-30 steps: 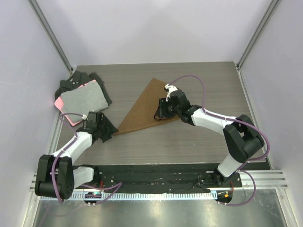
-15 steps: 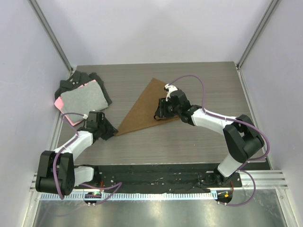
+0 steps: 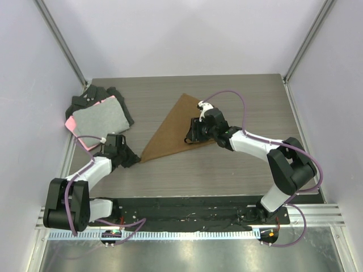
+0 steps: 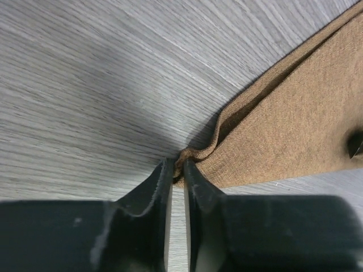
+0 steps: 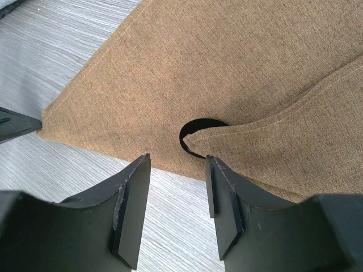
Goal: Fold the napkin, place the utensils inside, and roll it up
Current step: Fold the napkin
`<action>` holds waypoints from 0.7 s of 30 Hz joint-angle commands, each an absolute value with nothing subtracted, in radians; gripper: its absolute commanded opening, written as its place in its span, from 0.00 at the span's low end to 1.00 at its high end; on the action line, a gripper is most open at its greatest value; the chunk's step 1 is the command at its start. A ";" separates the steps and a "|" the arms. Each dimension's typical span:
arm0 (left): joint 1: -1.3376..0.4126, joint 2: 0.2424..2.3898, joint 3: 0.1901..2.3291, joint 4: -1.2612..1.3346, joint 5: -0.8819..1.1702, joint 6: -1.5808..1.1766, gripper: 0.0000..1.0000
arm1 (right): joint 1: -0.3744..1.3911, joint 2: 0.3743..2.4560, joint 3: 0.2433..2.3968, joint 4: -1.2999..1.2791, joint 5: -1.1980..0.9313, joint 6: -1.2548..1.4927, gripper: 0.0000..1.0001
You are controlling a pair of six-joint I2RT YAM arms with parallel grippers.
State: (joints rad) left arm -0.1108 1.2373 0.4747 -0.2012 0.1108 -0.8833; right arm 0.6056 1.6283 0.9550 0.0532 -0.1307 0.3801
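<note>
Item: brown fabric napkin (image 3: pixel 173 127), folded triangular, table (image 3: pixel 227 170) centre | my left tool (image 4: pixel 177 170) pinches its 7 o'clock corner | my right tool (image 5: pixel 176 164) spread over black utensil (image 5: pixel 193 131), rounded head half under fold.

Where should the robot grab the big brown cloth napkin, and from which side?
At its thin pointed corner, the near-left one, coming in low from the left. The brown cloth napkin lies flat, folded into a triangle, so that narrow tip fits best between fingers. The left gripper is pinching it there, and the cloth bunches up slightly.
</note>
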 commanded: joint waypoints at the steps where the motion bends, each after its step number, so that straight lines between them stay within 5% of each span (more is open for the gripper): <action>1: -0.107 1.232 0.460 -0.193 0.124 -0.867 0.11 | 0.603 1.631 0.950 0.106 -0.135 0.391 0.51; 4: -0.107 1.217 0.454 -0.178 0.149 -0.861 0.00 | 0.601 1.632 0.948 0.106 -0.137 0.391 0.51; 21: -0.110 1.032 0.526 -0.195 0.216 -0.902 0.00 | 0.601 1.637 0.942 0.107 -0.135 0.400 0.51</action>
